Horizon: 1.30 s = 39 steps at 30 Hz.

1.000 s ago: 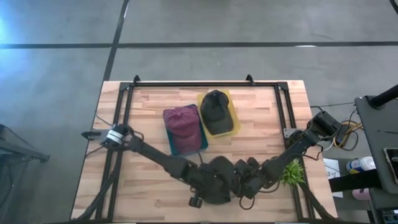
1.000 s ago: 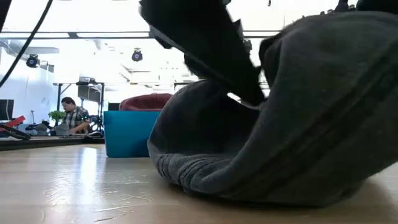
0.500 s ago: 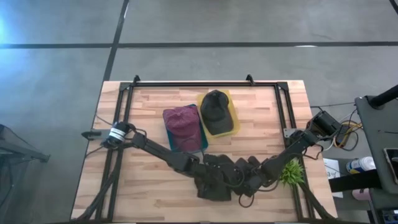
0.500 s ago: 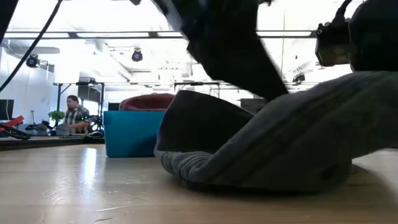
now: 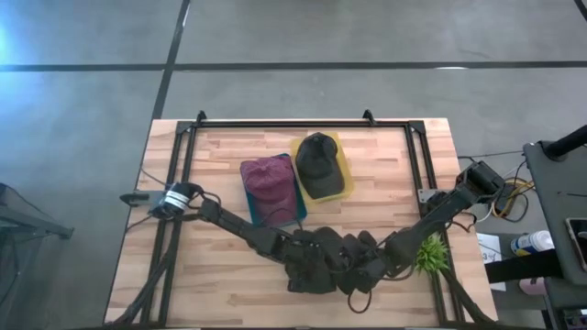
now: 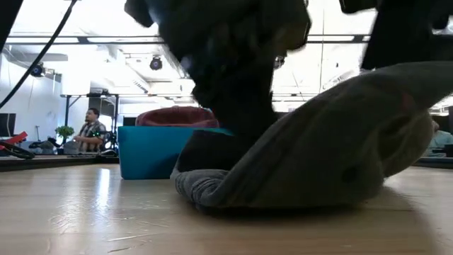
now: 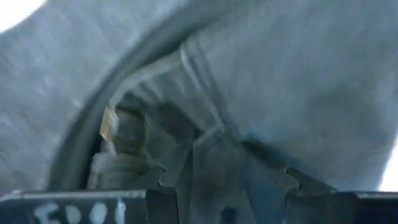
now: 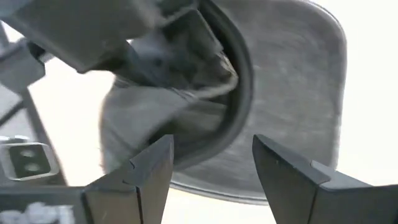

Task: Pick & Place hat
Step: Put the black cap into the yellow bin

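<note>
Two grippers on cap (image 5: 321,268) | left gripper (image 5: 307,266) clamps its fabric | right gripper (image 8: 208,165) apart: close on brim, you lift evenly off bench (image 5: 220,284)

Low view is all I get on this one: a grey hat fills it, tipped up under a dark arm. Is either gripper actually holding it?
Observer: Yes. In the left wrist view, the left gripper is closed on fabric at the inner band of the grey hat.
Operator: And the right one?
Observer: The right gripper is open. The hat lies ahead of its fingers, not between them.
Operator: Anything hidden behind the hat for me?
Observer: From above, a black hat sits on a yellow bin, next to the maroon hat on the teal bin.
</note>
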### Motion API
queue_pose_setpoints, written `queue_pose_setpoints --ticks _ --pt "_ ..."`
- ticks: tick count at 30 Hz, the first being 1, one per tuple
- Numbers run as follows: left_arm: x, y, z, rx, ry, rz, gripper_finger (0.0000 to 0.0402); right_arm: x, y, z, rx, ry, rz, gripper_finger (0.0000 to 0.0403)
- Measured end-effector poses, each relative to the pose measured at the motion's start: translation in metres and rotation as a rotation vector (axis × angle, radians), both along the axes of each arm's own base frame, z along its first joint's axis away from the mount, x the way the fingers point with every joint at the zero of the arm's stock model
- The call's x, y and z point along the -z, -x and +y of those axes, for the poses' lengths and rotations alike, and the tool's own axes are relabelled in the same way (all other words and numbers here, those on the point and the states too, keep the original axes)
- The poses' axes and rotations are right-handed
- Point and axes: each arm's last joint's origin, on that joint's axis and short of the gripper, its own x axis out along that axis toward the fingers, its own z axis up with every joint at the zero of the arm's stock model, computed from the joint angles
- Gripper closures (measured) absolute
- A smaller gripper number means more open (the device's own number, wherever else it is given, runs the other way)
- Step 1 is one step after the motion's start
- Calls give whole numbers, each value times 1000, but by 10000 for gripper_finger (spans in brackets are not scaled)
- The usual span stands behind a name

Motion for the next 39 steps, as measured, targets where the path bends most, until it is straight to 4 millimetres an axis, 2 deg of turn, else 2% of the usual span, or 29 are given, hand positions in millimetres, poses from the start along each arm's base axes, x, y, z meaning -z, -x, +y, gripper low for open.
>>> queue_pose_setpoints --ticks 3,5,7,14,21,27,35,39 --pt "-14 -4 -1 -17 4 -78 278 -14 -7 5 2 -37 -50 188" --pt "-15 -5 -2 -11 1 -98 278 -23 -13 9 -11 -58 -106 188" --pt "-13 -5 -2 -9 -3 -98 278 -24 -20 13 -28 -50 -152 188" --pt "-27 0 -2 -1 -11 -108 278 21 -33 23 -69 3 -53 188" --pt "-25 14 -5 18 -63 4 278 62 -35 25 -81 47 89 188" --pt "-2 28 -2 -24 -187 64 278 74 -37 27 -86 60 124 188" --pt "13 41 6 -50 -282 139 278 61 -25 22 -118 131 228 188" --pt "8 47 6 -45 -293 149 278 37 -21 25 -153 175 188 188"
